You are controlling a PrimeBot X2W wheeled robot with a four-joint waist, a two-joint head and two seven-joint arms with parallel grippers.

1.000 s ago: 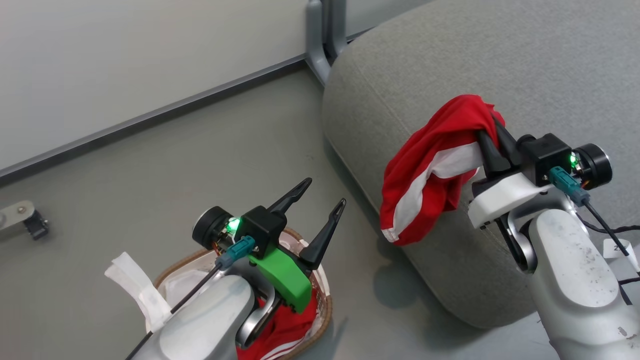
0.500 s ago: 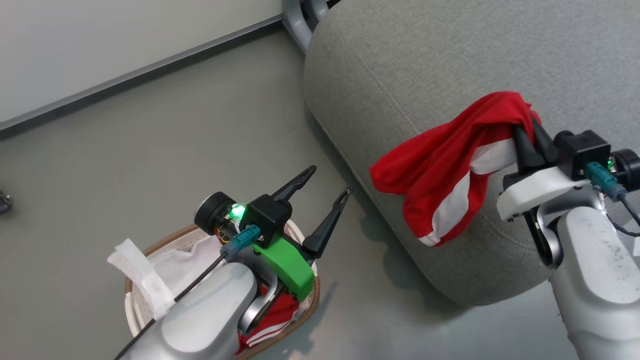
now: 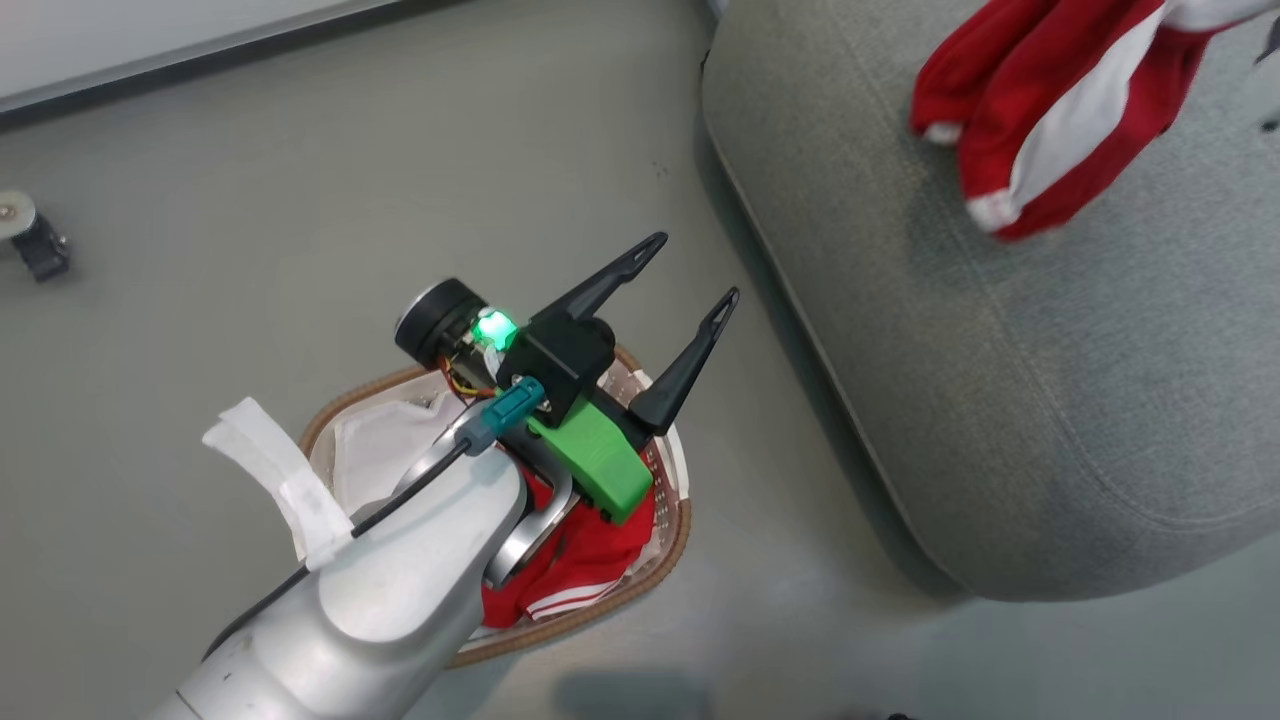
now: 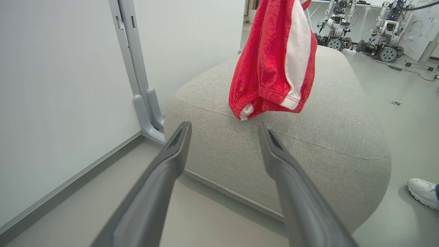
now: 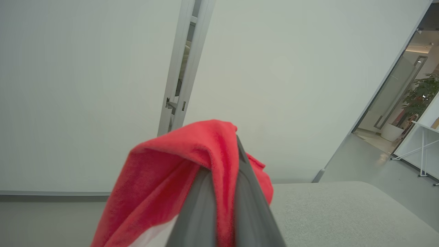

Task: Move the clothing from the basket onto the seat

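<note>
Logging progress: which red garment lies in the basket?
The garment beneath the open left gripper, inside the basket; the other garment hangs from the shut right gripper above the seat.

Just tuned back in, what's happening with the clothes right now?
The right gripper, jaws shut, holds one soft red garment with a white panel hanging over the large grey fabric seat, not yet released. The left gripper hovers with jaws open above the small white lattice basket with a brown rim, where the second red garment with white stripes lies. One of two is nearly delivered.
</note>
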